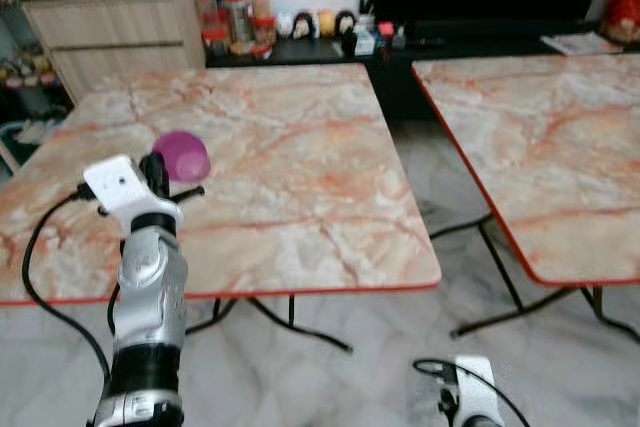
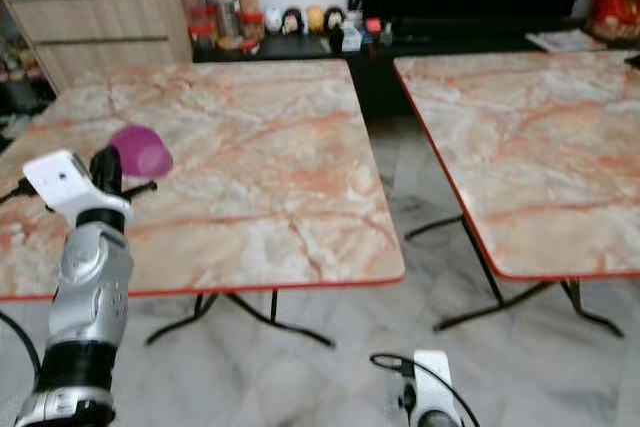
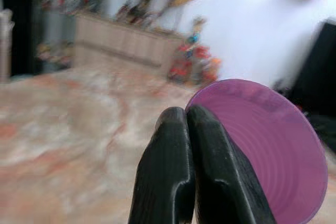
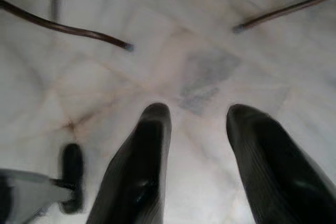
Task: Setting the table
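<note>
A purple cup (image 1: 182, 155) is held over the left part of the marble-patterned table (image 1: 300, 177), tilted on its side. My left gripper (image 3: 186, 116) is shut on the purple cup (image 3: 268, 150), its two black fingers pinching the rim, with the open mouth facing the wrist camera. The left arm (image 1: 145, 287) reaches up from the table's near edge. My right gripper (image 4: 194, 114) hangs low beside the table, open, with its fingers (image 4: 142, 150) pointing down at the tiled floor and nothing between them.
A second marble table (image 1: 540, 147) stands to the right across a narrow gap of floor. Behind are a wooden cabinet (image 1: 120, 27), a dark shelf with jars and figurines (image 1: 290, 27), and black folding table legs (image 1: 300, 322) below.
</note>
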Tool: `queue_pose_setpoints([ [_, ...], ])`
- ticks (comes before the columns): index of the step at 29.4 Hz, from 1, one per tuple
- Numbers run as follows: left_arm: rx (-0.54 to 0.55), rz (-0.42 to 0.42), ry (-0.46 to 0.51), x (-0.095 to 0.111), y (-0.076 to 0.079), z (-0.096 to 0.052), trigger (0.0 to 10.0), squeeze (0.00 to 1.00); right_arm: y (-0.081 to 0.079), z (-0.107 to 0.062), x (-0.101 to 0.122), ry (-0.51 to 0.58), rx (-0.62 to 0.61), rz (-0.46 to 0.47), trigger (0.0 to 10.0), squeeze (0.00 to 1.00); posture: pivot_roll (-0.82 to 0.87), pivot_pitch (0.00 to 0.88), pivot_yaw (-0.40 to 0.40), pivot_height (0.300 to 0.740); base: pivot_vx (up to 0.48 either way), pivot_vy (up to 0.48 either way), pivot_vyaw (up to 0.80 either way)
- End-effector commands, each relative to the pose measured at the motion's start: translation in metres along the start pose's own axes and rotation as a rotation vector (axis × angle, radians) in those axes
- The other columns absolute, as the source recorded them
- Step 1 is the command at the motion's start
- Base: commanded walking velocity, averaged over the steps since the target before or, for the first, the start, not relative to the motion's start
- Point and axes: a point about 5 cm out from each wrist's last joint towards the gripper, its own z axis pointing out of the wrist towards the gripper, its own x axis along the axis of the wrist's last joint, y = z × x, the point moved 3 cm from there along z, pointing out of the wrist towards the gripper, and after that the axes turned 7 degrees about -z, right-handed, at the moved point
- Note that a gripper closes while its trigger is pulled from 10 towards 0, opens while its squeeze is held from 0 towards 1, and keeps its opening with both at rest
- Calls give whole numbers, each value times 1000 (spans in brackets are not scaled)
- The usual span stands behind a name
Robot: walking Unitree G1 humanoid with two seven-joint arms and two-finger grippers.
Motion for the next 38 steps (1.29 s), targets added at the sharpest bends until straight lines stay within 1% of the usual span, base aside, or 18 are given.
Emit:
queue_pose_setpoints([
  [1,-40,-13,13,3,15,2,10000,0,8,-1,-4,-16,-20,5,10000,0,62,0,12,740,330,-345,0],
  [6,-48,-16,10,3,17,1,10000,0,8,-1,-7,-35,-17,7,10000,0,60,0,14,740,325,-350,0],
  [8,-55,-19,6,2,16,0,10000,0,6,-1,-9,-42,-13,54,10000,0,62,0,14,740,289,-364,-631],
  [10,-52,-17,5,2,15,-1,10000,0,6,-1,-9,-43,-9,26,10000,0,63,0,14,740,270,-371,-619],
  [15,-48,-14,9,3,13,0,10000,0,4,-1,-10,-47,2,14,10000,0,65,0,13,740,265,-373,-598],
  [20,-48,-14,13,4,14,1,10000,0,4,-1,-9,-39,1,3,10000,0,63,0,15,740,264,-373,0],
  [28,-65,-14,13,5,19,4,10000,0,4,-1,-7,-34,-5,8,10000,0,59,0,23,740,289,-365,0],
  [38,-74,-15,17,8,21,5,10000,0,2,-1,-9,-37,-4,14,10000,0,62,0,28,740,313,-356,0],
])
